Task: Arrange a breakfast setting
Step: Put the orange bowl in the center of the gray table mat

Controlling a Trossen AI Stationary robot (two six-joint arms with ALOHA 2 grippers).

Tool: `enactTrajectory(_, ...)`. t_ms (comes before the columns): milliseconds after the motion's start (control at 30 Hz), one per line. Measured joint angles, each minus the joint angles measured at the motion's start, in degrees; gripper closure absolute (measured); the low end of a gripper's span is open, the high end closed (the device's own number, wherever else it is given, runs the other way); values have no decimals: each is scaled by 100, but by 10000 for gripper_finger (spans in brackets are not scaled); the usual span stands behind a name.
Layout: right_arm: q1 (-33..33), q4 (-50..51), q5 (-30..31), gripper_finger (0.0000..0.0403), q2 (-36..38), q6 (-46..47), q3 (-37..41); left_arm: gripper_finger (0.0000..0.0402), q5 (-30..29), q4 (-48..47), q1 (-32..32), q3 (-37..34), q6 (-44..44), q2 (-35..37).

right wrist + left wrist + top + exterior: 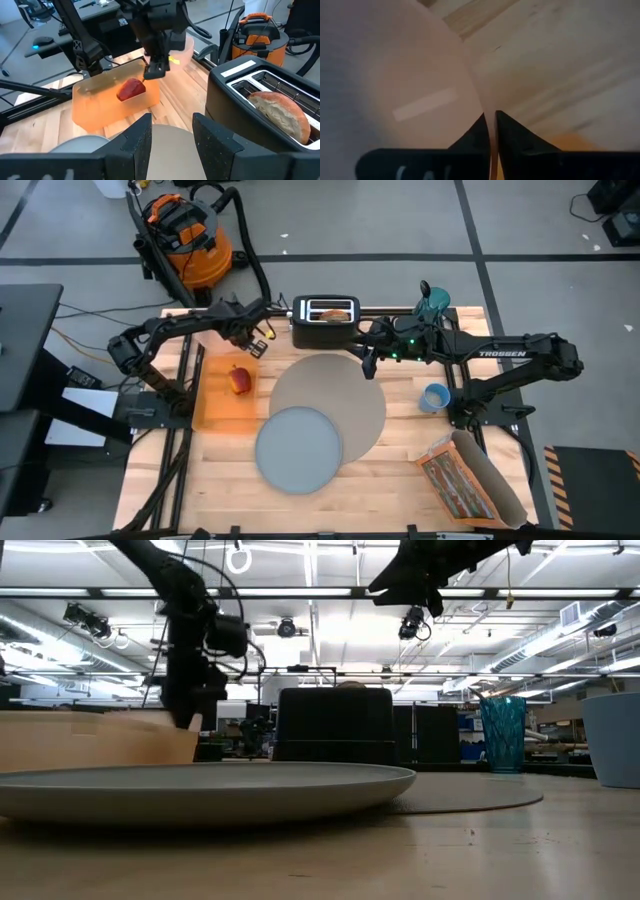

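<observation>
Our left tool [490, 116] has its two dark fingers drawn together on a thin, see-through pink edge. From so close we can only say it looks like the rim of the translucent pink bowl [185, 50]. In the high view this tool sits in the upper left of centre, at the far end of the counter [390, 500], just left of the black toaster [325, 323].

Just below it in that view lies an orange see-through tray [215, 408] with the red apple [240, 380] inside it.

Our right tool [172, 120] hangs with its fingers apart and nothing between them. It is in the upper middle of the high view, over the far edge of the large round grey mat [345, 395] and just right of the toaster. The bagel [280, 117] stands upright in a toaster slot.

The smaller grey plate [298, 448] lies at lower centre, overlapping the mat's near left edge. The small blue cup [435, 397] stands to the right of the mat, apart from it. The orange cereal box [455, 485] lies flat at the lower right. The teal tumbler [433, 302] stands at the upper right, beside the toaster's far end.
</observation>
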State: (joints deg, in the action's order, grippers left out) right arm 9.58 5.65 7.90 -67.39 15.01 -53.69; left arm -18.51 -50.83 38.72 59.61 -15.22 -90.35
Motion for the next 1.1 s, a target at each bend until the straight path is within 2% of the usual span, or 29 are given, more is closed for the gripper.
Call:
enactTrajectory(200,0,14,-2,253,2,-11,0,384,-203,-1258,-521,947,400,2)
enactTrajectory(433,0,255,-4,253,4,-169,0,380,-179,-1554,-1810,1621,942,2)
enactTrajectory(633,-61,772,-158,253,46,-436,0,382,-154,-1152,-3068,1738,1627,4)
enactTrajectory(767,-188,1731,-155,253,175,-512,-140,382,107,-549,-3643,1737,2214,-48)
enactTrajectory(933,-368,3112,123,253,214,-514,-529,382,373,394,-3986,1747,2650,-319)
enactTrajectory(1100,-511,3558,247,253,253,-379,-640,382,415,802,-4059,2000,3392,-982)
